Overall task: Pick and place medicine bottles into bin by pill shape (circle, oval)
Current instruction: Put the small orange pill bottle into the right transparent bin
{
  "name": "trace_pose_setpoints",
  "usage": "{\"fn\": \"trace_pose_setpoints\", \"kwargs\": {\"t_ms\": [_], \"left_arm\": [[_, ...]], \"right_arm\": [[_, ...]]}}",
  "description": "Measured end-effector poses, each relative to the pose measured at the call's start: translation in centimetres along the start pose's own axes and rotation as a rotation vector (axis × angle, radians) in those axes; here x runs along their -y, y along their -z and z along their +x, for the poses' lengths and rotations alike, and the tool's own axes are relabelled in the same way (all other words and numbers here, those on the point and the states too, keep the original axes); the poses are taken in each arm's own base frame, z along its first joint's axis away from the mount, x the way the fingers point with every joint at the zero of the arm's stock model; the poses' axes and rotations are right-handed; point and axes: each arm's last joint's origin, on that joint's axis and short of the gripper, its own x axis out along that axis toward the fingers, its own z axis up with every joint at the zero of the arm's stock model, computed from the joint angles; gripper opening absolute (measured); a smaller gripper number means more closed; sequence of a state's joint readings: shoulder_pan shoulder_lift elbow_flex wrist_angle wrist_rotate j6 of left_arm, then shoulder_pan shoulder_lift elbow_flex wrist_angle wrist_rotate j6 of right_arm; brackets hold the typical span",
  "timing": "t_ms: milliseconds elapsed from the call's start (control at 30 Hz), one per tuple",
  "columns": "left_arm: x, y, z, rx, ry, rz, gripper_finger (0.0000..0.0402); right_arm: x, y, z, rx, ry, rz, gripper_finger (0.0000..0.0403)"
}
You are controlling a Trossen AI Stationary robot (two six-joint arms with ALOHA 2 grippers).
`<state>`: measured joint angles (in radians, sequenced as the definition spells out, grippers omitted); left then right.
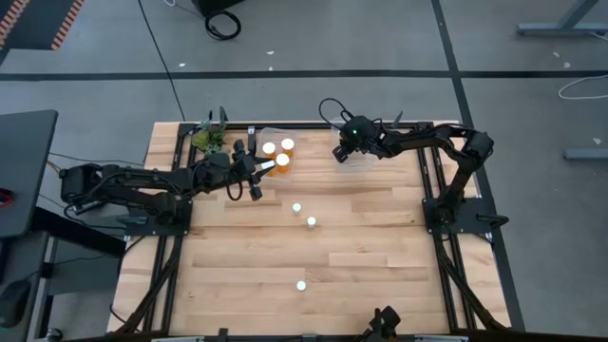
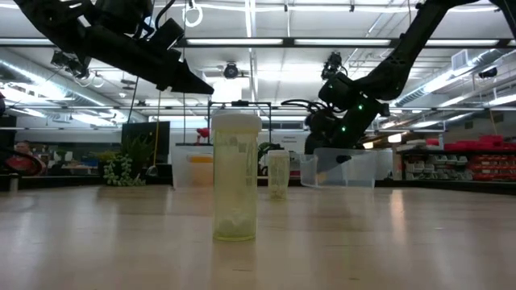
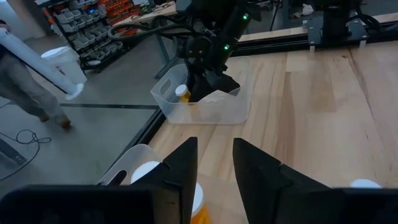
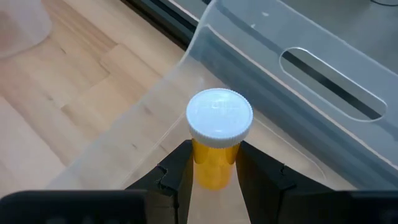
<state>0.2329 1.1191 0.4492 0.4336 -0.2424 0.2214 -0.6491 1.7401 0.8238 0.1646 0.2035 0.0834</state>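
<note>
Pale wooden planks form the table [image 1: 380, 256], and at its far left corner sits a small green plant [image 1: 209, 139]. Just right of it, the left gripper [image 1: 258, 177] hangs with its fingers slightly apart and nothing between them, beside a clear bin [image 1: 269, 133] that holds three white-capped orange medicine bottles [image 1: 281, 152]. Three more bottles stand loose on the open wood: one [image 1: 296, 208] near the middle, another [image 1: 311, 222] just beside it, and a third [image 1: 301, 284] well apart toward the near edge. Farther right, the right gripper [image 4: 214, 163] is clamped on the orange body of a medicine bottle [image 4: 217, 134] with a ribbed white cap, held upright inside a second clear bin [image 4: 311, 81] at the far edge.
</note>
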Motion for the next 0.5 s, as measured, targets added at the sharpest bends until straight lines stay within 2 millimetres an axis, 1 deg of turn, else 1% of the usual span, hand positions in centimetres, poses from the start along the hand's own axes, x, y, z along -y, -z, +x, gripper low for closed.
{"fn": "trace_pose_setpoints", "kwargs": {"t_ms": [300, 500], "left_arm": [[0.00, 0.00, 0.00, 0.000, 0.000, 0.000, 0.0112], [0.00, 0.00, 0.00, 0.000, 0.000, 0.000, 0.0112]], "right_arm": [[-0.03, 0.00, -0.03, -0.004, -0.017, -0.001, 0.0124], [-0.05, 0.04, -0.03, -0.009, -0.021, -0.002, 0.0146]]}}
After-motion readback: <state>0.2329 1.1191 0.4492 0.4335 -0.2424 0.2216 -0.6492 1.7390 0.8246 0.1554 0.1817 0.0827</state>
